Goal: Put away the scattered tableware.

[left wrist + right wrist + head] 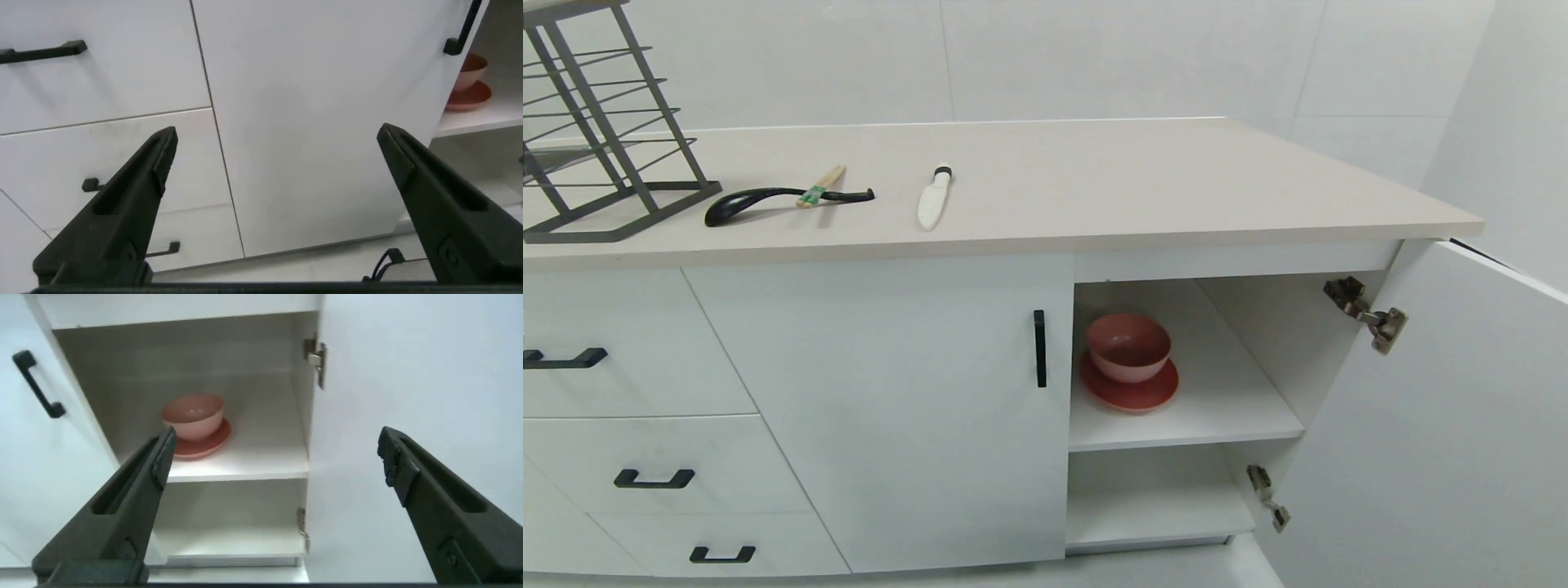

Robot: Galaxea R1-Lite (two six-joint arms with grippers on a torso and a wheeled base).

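A pink bowl [1129,346] sits on a red plate [1129,393] on the upper shelf of the open cabinet; the same bowl [194,417] and plate [200,446] appear in the right wrist view. On the countertop lie a black ladle [768,200], wooden chopsticks [820,187] and a white sheathed knife [934,198]. My left gripper [274,143] hangs open in front of the closed cabinet door and drawers, holding nothing. My right gripper [274,441] is open and empty, facing the open cabinet from a distance.
A dark wire rack [592,122] stands at the counter's left end. The right cabinet door [1445,408] is swung wide open. The left door has a black handle [1039,348]. Drawers [637,392] with black pulls lie to the left. A lower shelf [1156,502] is bare.
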